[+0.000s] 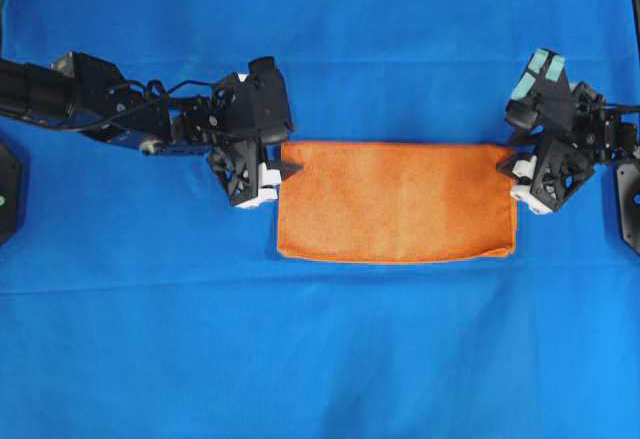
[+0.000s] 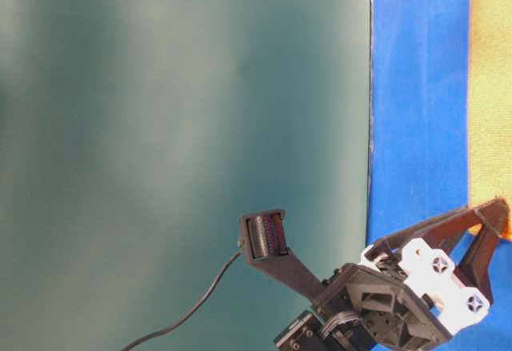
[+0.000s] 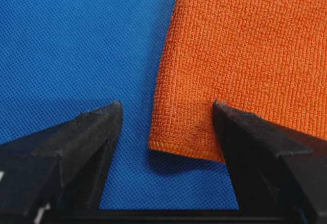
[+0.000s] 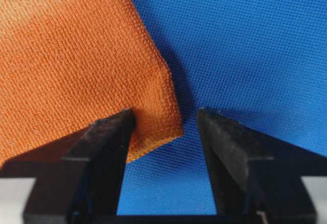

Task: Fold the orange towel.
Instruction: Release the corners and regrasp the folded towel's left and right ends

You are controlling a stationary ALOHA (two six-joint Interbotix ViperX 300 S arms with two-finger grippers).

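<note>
I find no legible text, label, brand, number or sign in any of my four views. Nothing readable stands on the bright orange microfibre towel [image 1: 396,201], the blue cloth [image 1: 320,359] covering the worktop, or the black arm housings.

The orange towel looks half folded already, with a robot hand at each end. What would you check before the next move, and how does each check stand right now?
1. Orange towel lies flat as a neat rectangle on the blue cloth: ok.
2. Left hand open, with the towel's corner between its fingers: ok.
3. Right hand open, with the opposite corner between its fingers: ok.
4. Either hand actually gripping the towel: not ok, both are open.
5. Both hands at the same long edge of the towel: ok in the overhead view.
6. Layers lined up underneath: cannot tell.
</note>
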